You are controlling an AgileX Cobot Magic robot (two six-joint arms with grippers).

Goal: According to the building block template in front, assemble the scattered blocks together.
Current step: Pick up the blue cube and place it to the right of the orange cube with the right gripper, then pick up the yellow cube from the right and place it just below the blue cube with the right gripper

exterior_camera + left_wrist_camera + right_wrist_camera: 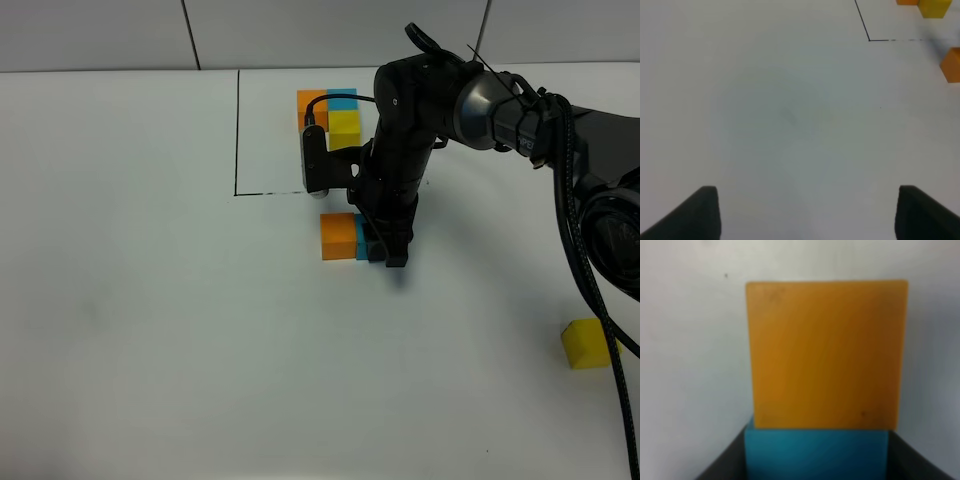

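The template is a thin black frame (238, 140) around an orange (311, 105), a blue (342, 99) and a yellow cube (345, 127) at the back. In front of it the loose orange cube (338, 236) lies on the table with the loose blue cube (361, 244) touching its right side. My right gripper (385, 247) is shut on the blue cube (816, 455), with fingers (725, 465) on both its sides; the orange cube (825, 355) is flush against it. The loose yellow cube (588, 343) lies alone at the right front. My left gripper (807, 215) is open and empty over bare table.
The right arm and its cables (580, 200) reach in from the right over the template's right part. The white table (150, 300) stretches left and front. The left wrist view shows the frame's corner (869, 39) and the loose orange cube (952, 64) far off.
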